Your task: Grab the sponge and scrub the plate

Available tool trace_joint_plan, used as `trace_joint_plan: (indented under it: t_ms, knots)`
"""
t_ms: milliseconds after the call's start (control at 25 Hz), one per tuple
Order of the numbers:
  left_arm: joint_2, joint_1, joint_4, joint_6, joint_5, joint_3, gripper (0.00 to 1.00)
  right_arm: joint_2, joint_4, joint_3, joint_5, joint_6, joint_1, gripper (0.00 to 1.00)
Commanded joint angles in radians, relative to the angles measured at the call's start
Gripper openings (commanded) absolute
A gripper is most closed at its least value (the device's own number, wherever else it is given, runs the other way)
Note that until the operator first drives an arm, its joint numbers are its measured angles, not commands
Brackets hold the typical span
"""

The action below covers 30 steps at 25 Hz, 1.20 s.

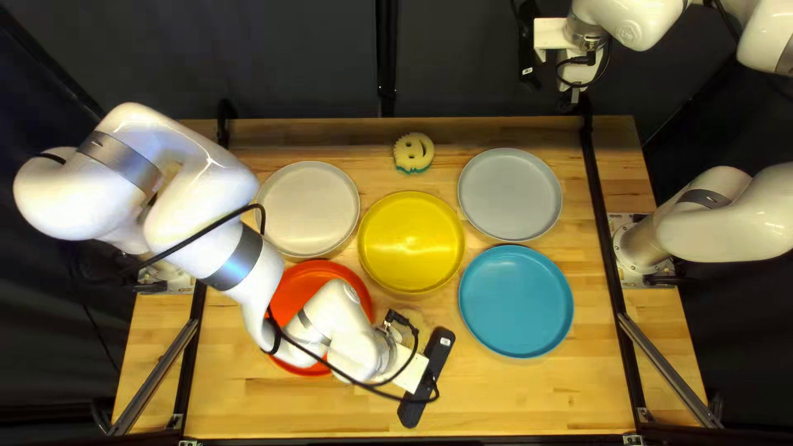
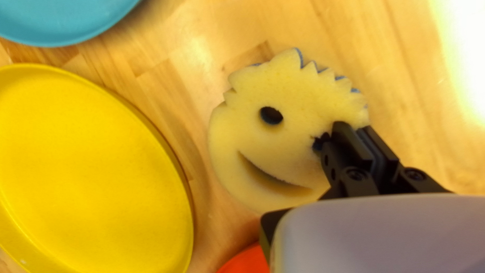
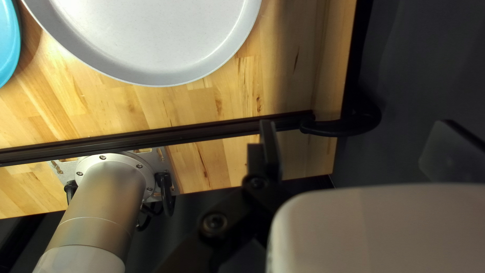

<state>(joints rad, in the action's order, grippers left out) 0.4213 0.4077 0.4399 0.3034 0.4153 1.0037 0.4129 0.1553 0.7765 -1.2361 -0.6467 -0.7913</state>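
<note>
Sponge [image 2: 283, 141] appears picked up, grasped by the left jaws at the lower middle of the top left view, beside the yellow plate [image 1: 410, 242]; the right jaws are released, and scrubbing looks left to do.

"How many plates [image 1: 410, 241] do you see, pls?"
"5 in all."
"OK, & sponges [image 1: 413, 151]?"
"I count 2."
"What no. of robot arms [image 1: 198, 239]?"
"2, w/ 2 grippers [image 1: 572, 101], 1 per arm."
"& the bench [image 1: 529, 396]?"
"Just 1."
</note>
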Motion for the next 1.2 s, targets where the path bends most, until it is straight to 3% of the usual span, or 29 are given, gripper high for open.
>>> trace_joint_plan:
  t_ms: [40, 200, 480, 760, 1200]
  knots:
    - [0.001, -0.001, -0.001, -0.001, -0.003, -0.002, 0.0, 0.0, 0.0, 0.0, 0.0, 0.0, 0.0, 1.0]
    - [-0.003, 0.001, 0.005, 0.008, -0.005, -0.007, 0.0, 0.0, 0.0, 0.0, 0.0, 0.0, 0.0, 1.0]
    - [-0.082, 0.091, -0.026, 0.002, 0.248, 0.131, 0.0, 0.0, 0.0, 0.0, 0.0, 0.0, 0.0, 1.0]
    - [-0.077, 0.117, -0.02, 0.002, 0.35, 0.205, 0.0, 0.0, 0.0, 0.0, 0.0, 0.0, 0.0, 1.0]
    - [-0.183, 0.129, -0.025, 0.098, 0.385, 0.06, 0.0, 0.0, 0.0, 0.0, 0.0, 0.0, 0.0, 1.0]
